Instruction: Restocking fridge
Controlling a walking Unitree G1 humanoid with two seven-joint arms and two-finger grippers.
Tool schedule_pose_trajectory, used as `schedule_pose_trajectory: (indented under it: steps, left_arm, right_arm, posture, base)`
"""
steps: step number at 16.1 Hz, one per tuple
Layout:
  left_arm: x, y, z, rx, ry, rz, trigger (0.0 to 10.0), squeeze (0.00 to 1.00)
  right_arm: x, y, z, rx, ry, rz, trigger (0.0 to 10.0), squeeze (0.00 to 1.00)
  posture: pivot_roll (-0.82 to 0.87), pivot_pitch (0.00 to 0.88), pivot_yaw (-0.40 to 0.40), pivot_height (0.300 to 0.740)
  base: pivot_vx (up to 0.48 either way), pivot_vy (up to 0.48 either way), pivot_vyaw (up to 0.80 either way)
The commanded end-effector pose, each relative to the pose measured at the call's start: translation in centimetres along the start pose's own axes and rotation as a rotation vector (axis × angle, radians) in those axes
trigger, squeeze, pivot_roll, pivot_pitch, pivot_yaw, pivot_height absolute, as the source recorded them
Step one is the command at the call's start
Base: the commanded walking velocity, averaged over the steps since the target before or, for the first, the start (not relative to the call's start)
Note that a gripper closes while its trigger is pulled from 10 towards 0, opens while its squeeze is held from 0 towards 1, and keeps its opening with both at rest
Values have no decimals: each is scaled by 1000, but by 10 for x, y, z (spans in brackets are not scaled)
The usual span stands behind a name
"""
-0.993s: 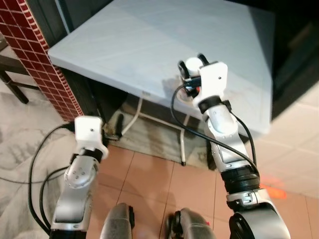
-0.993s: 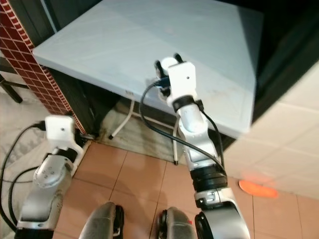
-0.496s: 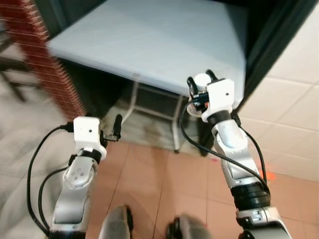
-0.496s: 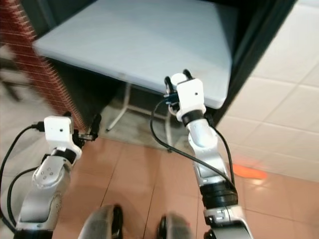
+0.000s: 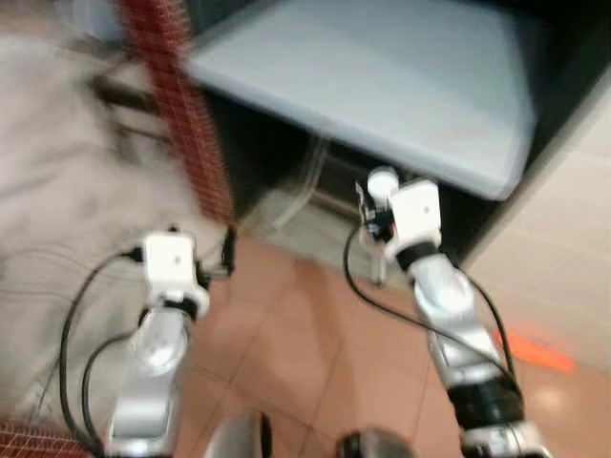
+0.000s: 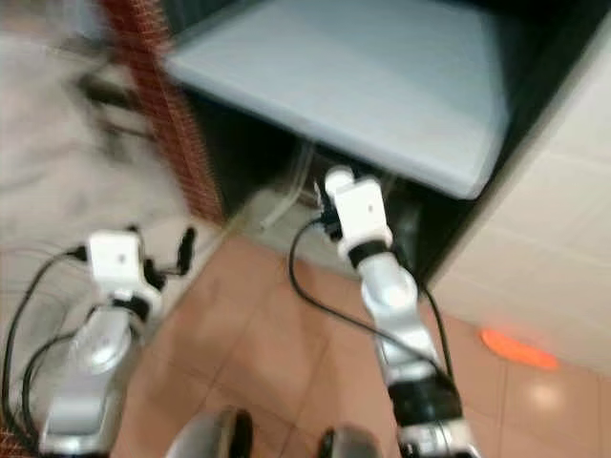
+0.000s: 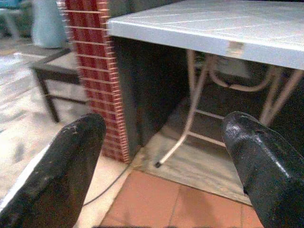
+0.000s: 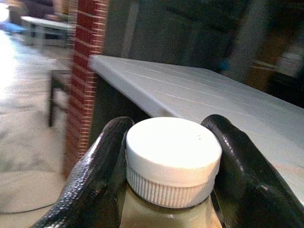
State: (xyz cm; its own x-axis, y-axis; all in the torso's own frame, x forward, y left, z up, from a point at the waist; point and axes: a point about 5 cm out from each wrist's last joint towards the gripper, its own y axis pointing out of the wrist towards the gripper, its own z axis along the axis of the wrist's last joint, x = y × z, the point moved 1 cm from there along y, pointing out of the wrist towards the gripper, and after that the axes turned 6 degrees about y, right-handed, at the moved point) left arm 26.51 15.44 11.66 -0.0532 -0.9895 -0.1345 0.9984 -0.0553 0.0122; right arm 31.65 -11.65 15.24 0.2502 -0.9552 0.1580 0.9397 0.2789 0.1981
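Pinching one bottle point(image 8: 171, 166) by the neck just under its white ribbed cap point(image 8: 173, 151), the right pincer point(image 8: 168, 190) has one black finger on each side — two fingers point(image 8: 95, 185) pressed against the bottle, whose pale, creamy contents show below the cap. In the head views the right arm is raised in front of the near edge of a single white table point(image 5: 382, 86), and the cap shows as a white knob at the top of the right pincer point(image 5: 380, 196). Both head views are blurred.

On the left, the left pincer point(image 7: 166, 156) is spread wide with nothing between its two black fingers point(image 7: 61, 166); in the head view it point(image 5: 227, 253) hangs low over the terracotta floor tiles point(image 5: 286, 343), near one red brick pillar point(image 5: 186, 124). Beyond its fingers the wrist view shows the table's pale metal legs point(image 7: 192, 99) standing on a grey slab, and a dark stool or bench point(image 7: 57, 80) to the far side of the pillar. One orange mark point(image 6: 516, 348) lies on the floor at the right.

Black cables point(image 5: 76, 334) loop from both wrists.
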Motion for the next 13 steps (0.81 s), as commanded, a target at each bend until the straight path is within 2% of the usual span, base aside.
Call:
schedule_pose_trajectory:
  steps: [1,9,13]
  left_arm:
    - [-5,-1,1,-2,12,21,10000,0]
    - [-9,0,0,-17,44,78,10000,0]
    - [-13,-2,-1,-23,41,72,10000,0]
  right_arm:
    - [-1,4,11,41,-8,1,10000,0]
    - [-5,9,12,48,1,19,10000,0]
    - [1,4,10,36,-13,18,10000,0]
  posture:
    - [58,130,-7,740]
    - [62,137,-5,740]
    - [60,136,-5,740]
  base:
    - [0,0,800]
    - [0,0,800]
    - [0,0,800]
